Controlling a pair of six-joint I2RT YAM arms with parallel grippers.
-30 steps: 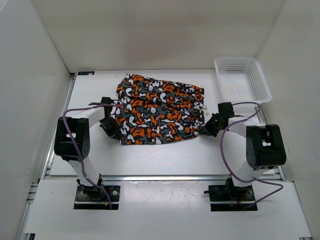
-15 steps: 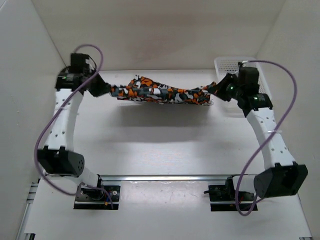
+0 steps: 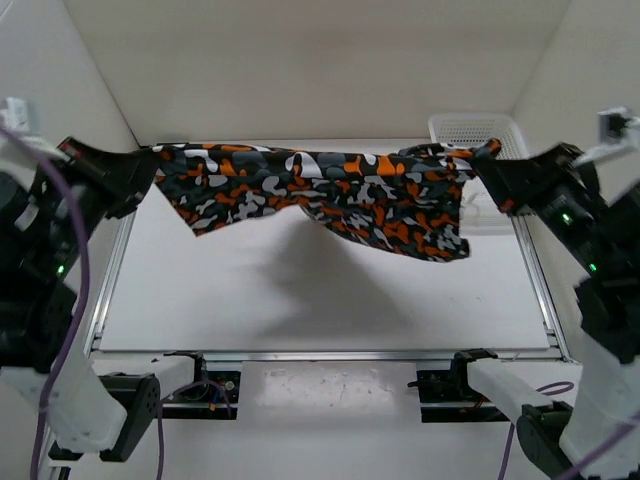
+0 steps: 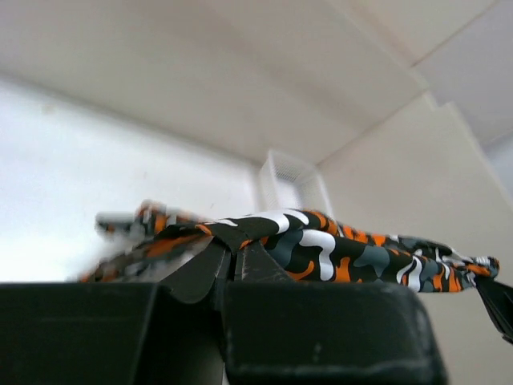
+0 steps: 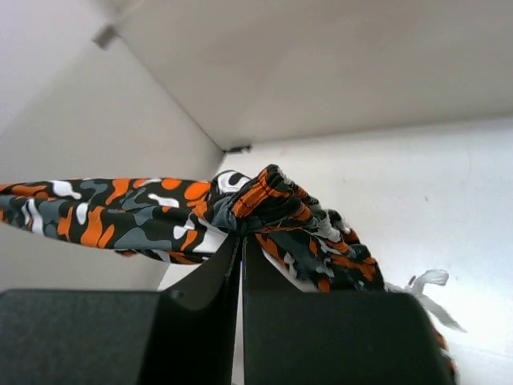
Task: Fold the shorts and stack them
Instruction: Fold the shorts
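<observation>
Tabletop [image 3: 300, 300], white and matte, forms the floor of the workspace. A pale metal rail [image 3: 330, 352] runs along its near edge, and plain off-white walls [image 3: 300, 70] close it in on the left, far and right sides. A white plastic mesh basket [image 3: 470, 128] sits at the far right corner, partly hidden behind cloth and the right arm.

The soft fabric shorts [image 3: 330, 195], printed in orange, black, grey and white camouflage blotches, hang in the air above the far half of the table, stretched from side to side. Their top edge runs taut and nearly level. Below it the cloth droops in two uneven lobes, the right one hanging lower, and a faint shadow [image 3: 300, 275] lies on the surface beneath.

The black left gripper [image 3: 150, 170] is clamped on the left end of the shorts; the left wrist view shows its jaws pinched together on a bunched fold. The black right gripper [image 3: 490, 175] is clamped on the right end, its jaws likewise pressed onto gathered fabric. In the right wrist view a white drawstring [image 5: 425, 281] dangles below.
</observation>
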